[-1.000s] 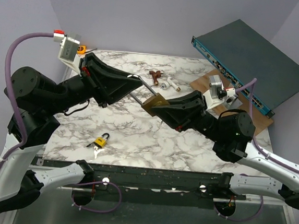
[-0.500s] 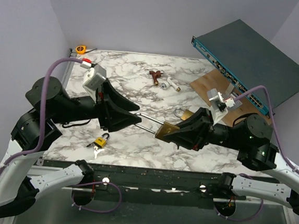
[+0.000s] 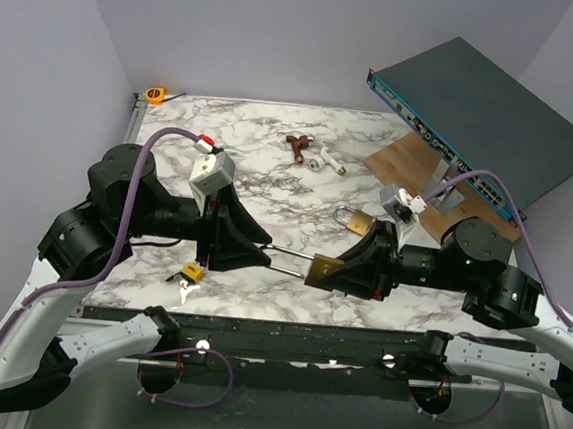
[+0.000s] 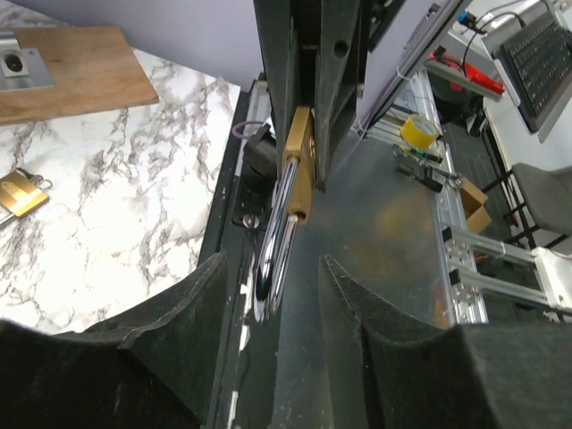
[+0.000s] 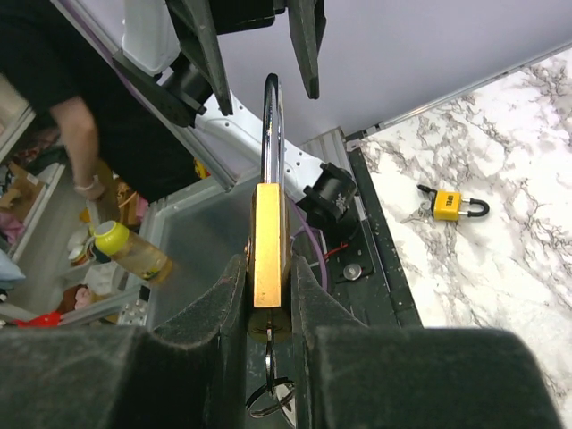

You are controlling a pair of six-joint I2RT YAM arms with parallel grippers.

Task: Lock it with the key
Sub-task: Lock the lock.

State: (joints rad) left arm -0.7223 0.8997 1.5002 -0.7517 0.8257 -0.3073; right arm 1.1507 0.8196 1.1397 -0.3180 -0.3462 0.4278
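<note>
Padlock (image 5: 269, 228): right gripper (image 5: 268, 273) is clamping it.
Shackle (image 4: 268, 277): left gripper (image 4: 273, 261) is gaping around it, empty.
Key (image 5: 267, 347): under padlock, likely needing turning.

Rack switch (image 3: 496, 112) + wood board (image 3: 397, 159) rt; tape measure (image 3: 155, 94).

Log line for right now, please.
right gripper: shut on brass padlock | left gripper: open, flanking shackle | key: in keyhole

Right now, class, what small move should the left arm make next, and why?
Probably draw the left fingers back off the steel shackle: they stand open around it, while the right fingers clamp the brass padlock body, the small silvery key hanging beneath. That frees the left arm to turn it.
</note>
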